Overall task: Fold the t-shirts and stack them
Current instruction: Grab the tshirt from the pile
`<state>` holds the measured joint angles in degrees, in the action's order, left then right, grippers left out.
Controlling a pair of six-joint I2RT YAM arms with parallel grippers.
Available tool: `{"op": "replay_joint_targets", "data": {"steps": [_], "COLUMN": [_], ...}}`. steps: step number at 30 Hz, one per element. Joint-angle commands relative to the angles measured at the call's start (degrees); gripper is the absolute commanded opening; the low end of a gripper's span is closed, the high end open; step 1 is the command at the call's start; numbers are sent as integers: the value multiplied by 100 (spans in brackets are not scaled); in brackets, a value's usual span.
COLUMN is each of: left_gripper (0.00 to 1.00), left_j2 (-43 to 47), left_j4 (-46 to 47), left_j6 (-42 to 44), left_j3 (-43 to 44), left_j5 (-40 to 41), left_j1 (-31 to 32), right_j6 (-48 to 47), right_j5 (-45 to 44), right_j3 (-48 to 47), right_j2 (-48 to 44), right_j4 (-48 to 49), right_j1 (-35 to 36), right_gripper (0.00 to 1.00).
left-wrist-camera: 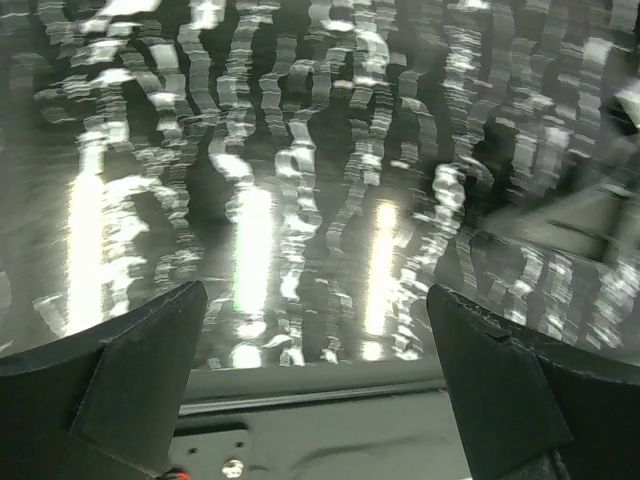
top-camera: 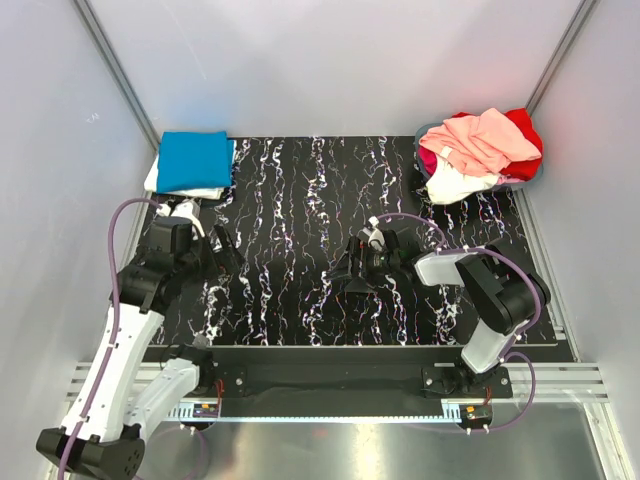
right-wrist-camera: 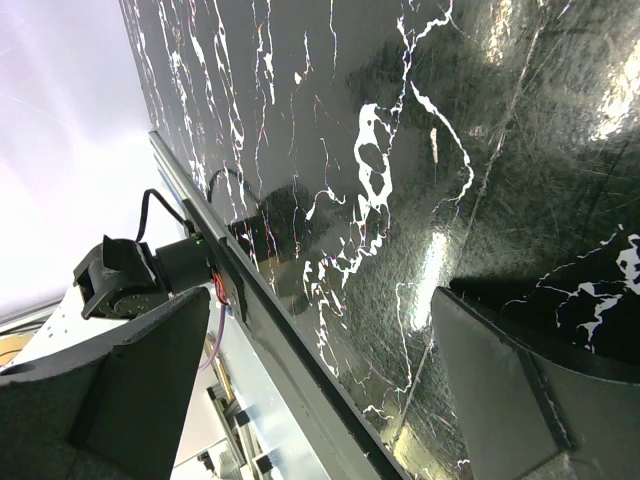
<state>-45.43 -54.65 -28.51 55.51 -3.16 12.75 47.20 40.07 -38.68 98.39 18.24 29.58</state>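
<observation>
**Top view.** Only here do you see the shirts. The salmon-pink shirt (top-camera: 482,140) lies crumpled on top of the pile at the upper right of the frame, over a red shirt (top-camera: 526,128), a white shirt (top-camera: 455,187) and a magenta shirt (top-camera: 427,160). A folded blue shirt (top-camera: 195,160) rests on white cloth (top-camera: 153,180) at the upper left. The left gripper (top-camera: 225,250) and right gripper (top-camera: 346,273) sit over the black marbled mat (top-camera: 300,190), well apart from both piles.

**Wrist views.** The left fingers (left-wrist-camera: 140,370) are fully spread and empty, with glare on the mat between them. The right fingers (right-wrist-camera: 500,370) are equally wide apart and hold nothing. This view adds the table edge (right-wrist-camera: 300,360) and a black motor housing (right-wrist-camera: 125,275) at the left.
</observation>
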Motion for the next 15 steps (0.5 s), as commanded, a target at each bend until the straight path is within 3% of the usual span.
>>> {"op": "replay_joint_targets", "data": {"steps": [1,4,8,12,13,15], "left_gripper": [99,99,99,99,99,99], "left_j2": [-19,297,1506,1845,1819,1337], "left_j4": [-81,497,1464,1615,1581,1125], "left_j6": [-92,300,697,672,576,680], "left_j3": [-57,-346,-653,-646,-611,-288], "left_j5": [783,47,-562,-292,179,498], "left_j1": [17,17,8,17,8,8], "right_j6": [-62,-53,-62,-123,-184,-579], "right_j5": [27,18,-8,-482,-779,-1420], "right_j3": [-87,-87,-61,-122,-227,-1007], "right_j2": [-57,-83,-144,-784,-1195,-1610], "right_j4": [119,118,75,-600,-846,-2257], "right_j1": [56,56,56,56,48,39], "right_gripper": [100,100,100,100,100,100]}}
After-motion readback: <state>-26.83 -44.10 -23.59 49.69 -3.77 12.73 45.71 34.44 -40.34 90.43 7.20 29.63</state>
